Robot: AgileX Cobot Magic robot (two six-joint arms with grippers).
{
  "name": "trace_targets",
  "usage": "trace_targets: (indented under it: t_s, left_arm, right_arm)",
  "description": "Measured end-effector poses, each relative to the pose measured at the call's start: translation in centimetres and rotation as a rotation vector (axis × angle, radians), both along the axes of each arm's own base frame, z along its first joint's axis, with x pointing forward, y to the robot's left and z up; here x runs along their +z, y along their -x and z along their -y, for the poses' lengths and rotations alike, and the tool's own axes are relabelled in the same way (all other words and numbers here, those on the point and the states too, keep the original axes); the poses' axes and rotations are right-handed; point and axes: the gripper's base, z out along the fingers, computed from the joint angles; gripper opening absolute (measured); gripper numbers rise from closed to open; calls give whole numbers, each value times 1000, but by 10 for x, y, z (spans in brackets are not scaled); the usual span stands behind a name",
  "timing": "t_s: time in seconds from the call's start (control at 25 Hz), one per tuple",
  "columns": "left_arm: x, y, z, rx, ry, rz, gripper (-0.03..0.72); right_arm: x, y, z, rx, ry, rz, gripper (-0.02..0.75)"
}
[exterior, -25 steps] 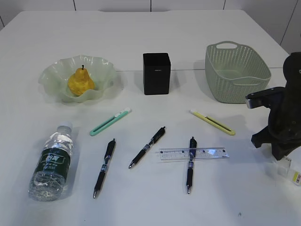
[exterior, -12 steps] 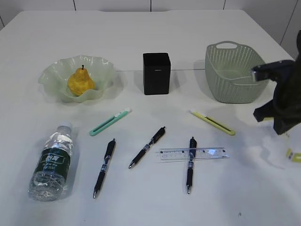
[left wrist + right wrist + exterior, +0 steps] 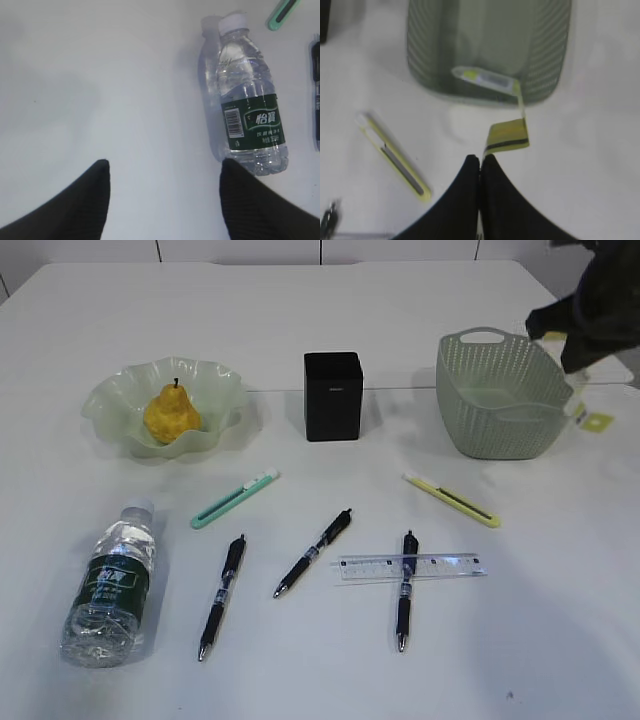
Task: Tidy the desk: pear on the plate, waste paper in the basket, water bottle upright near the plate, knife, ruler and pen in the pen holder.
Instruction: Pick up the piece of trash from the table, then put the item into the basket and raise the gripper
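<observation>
a plain white desk fills my screens, with pale wall panels behind it. the waste paper, a crumpled strip of clear wrap with a yellow, dark-striped tag, hangs from my right gripper; its fingers are pressed together on the strip's lower end, and the strip runs up and away toward the basket. in the exterior view the tag shows just right of the basket's rim, under the dark arm. the basket is sage green, oval and perforated, with a handle cut-out at the back.

the yellow knife lies slantwise in front of the basket. the clear ruler lies left to right, across one pen that points toward me. two more black pens slant tip-down to the left, and a mint knife lies diagonally above them. the matte black square holder stands mid-desk. the lumpy yellow pear sits stem-up in the wavy pale green plate.

the bottle lies on its side, white cap pointing away, green label showing. my left gripper hangs open just beside it, holding nothing.
</observation>
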Motion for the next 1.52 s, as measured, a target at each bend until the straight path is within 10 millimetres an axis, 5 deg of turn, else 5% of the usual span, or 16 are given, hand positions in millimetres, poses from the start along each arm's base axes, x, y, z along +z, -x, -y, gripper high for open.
trace_targets:
  t_s: [0.28,0.64,0.76,0.92,1.12,1.28,1.52]
  left_arm:
    - [0,0,0,0,2,1,480]
    - [0,0,0,1,5,1,480]
    - [0,0,0,1,5,1,480]
    - [0,0,0,1,5,1,479]
    - [0,0,1,1,7,1,478]
    - [0,0,1,1,7,1,479]
    - [0,0,1,1,7,6,475]
  right_arm:
    - [-4,-51,-4,-47,-44,126,-13]
    - [-51,-112,-4,-134,-71,199,10]
    - [-63,-121,-5,-154,-78,195,113]
    - [-69,-124,-5,-161,-79,189,345]
    - [-58,-120,-6,-179,-105,146,478]
    - [-35,-105,-12,-131,-152,71,472]
    - [28,-72,-14,-85,-182,95,434]
